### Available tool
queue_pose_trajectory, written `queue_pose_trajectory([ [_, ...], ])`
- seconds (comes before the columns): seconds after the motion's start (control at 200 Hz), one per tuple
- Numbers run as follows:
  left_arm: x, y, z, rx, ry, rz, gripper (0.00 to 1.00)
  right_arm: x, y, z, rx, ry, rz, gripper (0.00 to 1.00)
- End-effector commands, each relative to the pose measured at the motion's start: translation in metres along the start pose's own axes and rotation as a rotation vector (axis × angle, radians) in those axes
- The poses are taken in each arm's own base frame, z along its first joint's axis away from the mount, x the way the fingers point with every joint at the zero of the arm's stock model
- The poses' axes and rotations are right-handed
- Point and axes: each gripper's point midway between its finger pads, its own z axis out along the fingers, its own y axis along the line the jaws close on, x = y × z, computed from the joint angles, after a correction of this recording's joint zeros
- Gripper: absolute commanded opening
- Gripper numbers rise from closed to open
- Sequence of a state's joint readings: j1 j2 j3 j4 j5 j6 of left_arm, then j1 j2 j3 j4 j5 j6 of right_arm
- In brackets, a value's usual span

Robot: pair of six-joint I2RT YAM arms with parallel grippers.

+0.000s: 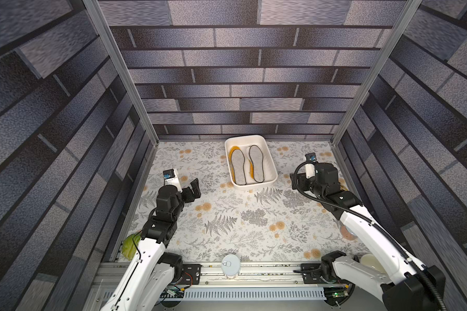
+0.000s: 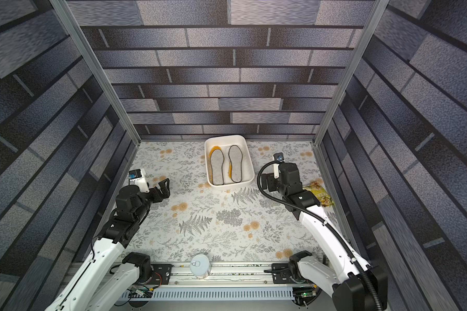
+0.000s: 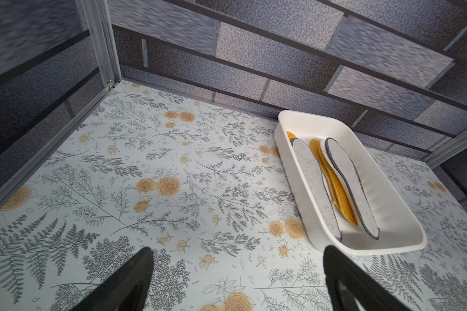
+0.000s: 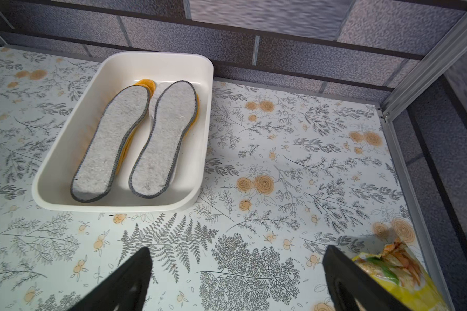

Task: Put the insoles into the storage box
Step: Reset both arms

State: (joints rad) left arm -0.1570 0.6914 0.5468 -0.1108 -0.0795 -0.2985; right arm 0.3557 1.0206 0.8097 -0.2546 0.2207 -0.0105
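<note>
storage box (image 1: 254, 184) upper centre, insoles (image 4: 111, 142) inside | left gripper (image 3: 237, 250), right gripper (image 4: 237, 249) both released | snack bag (image 4: 396, 277) lower right, just beside right gripper

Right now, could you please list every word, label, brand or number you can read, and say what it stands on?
Nothing here is legible.
On the left wrist's camera housing: a dark printed line by a blue sticker, too blurred to read.
On the yellow snack packet: food pictures; any words unreadable.
On the tin can: no label shows.
On the grey felt insoles and storage box: no print.
</note>
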Motion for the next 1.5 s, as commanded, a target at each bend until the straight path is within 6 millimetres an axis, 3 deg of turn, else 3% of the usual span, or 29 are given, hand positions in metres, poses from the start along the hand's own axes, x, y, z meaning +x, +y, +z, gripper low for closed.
queue_pose_trajectory([
  [0.0,-0.007,0.012,0.005,-0.03,-0.046,0.052,1.0,0.0,-0.018,0.01,0.095,-0.101,-0.015,1.0],
  [0.356,0.014,0.057,0.028,-0.094,-0.056,0.016,1.0,0.069,-0.045,0.087,0.214,-0.158,-0.03,1.0],
  [0.491,0.022,0.075,0.032,-0.131,-0.064,-0.004,1.0,0.064,-0.052,0.103,0.251,-0.152,-0.077,1.0],
  [0.541,0.024,0.081,0.033,-0.142,-0.075,-0.007,1.0,0.072,-0.054,0.108,0.248,-0.126,-0.061,1.0],
  [0.816,0.043,0.094,0.062,-0.123,-0.114,0.021,1.0,0.079,-0.08,0.094,0.273,-0.224,0.086,1.0],
  [0.891,0.047,0.095,0.07,-0.112,-0.12,0.022,1.0,0.093,-0.086,0.099,0.267,-0.217,0.126,1.0],
  [0.931,0.049,0.096,0.075,-0.104,-0.118,0.023,1.0,0.087,-0.089,0.099,0.279,-0.261,0.129,1.0],
  [0.991,0.052,0.096,0.08,-0.095,-0.122,0.017,1.0,0.093,-0.093,0.099,0.303,-0.21,0.145,1.0],
  [1.202,0.046,0.102,0.088,-0.113,-0.149,0.049,1.0,0.091,-0.095,0.099,0.315,-0.223,0.151,1.0],
  [1.322,0.053,0.103,0.094,-0.113,-0.167,0.075,1.0,0.09,-0.096,0.099,0.317,-0.231,0.15,1.0],
  [1.397,0.07,0.108,0.105,-0.118,-0.146,0.076,1.0,0.091,-0.096,0.099,0.318,-0.229,0.149,1.0],
  [1.492,0.065,0.107,0.108,-0.093,-0.144,0.066,1.0,0.091,-0.096,0.098,0.32,-0.23,0.152,1.0],
])
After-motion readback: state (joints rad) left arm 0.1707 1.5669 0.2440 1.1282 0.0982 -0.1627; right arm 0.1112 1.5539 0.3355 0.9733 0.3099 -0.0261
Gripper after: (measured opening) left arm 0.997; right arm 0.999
